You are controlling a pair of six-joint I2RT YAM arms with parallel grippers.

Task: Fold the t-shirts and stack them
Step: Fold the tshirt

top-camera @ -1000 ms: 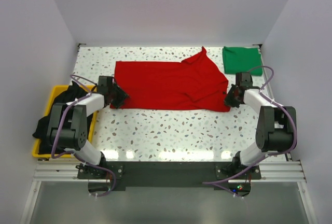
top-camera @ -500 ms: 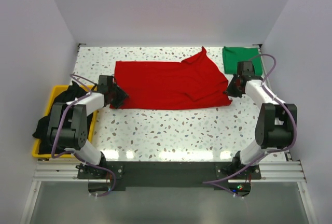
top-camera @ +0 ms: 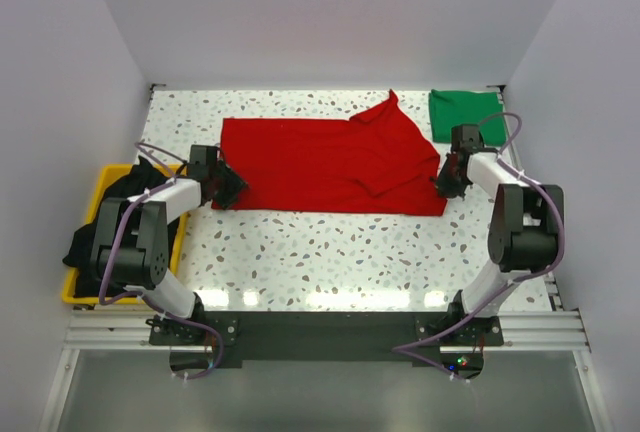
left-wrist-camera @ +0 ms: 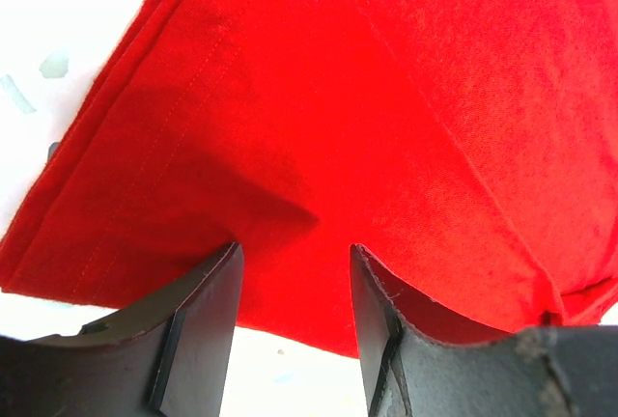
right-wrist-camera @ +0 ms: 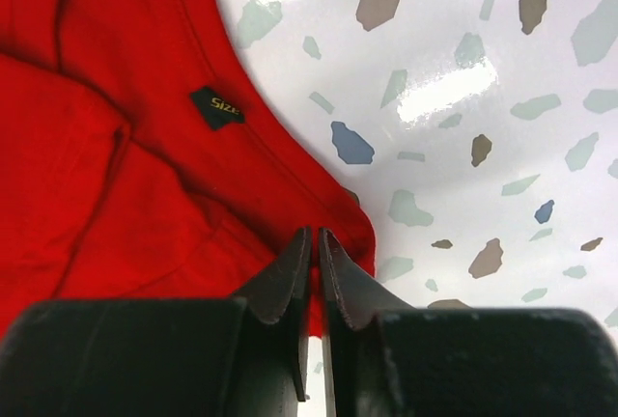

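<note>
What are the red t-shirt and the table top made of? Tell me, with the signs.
The red t-shirt: soft matte knit cloth, likely cotton; stitched hem lines and a fine weave show. The table top: glossy, terrazzo-patterned, white with coloured chips and glare; stone or laminate, cannot tell.

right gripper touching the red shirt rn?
Touching. In the right wrist view the right gripper is nearly closed, its fingertips pinching the edge of the red shirt, with cloth on both sides of them.

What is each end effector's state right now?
Left end effector: open, straddling the red t-shirt edge.
Right end effector: closed, pinching the red t-shirt's edge.
</note>
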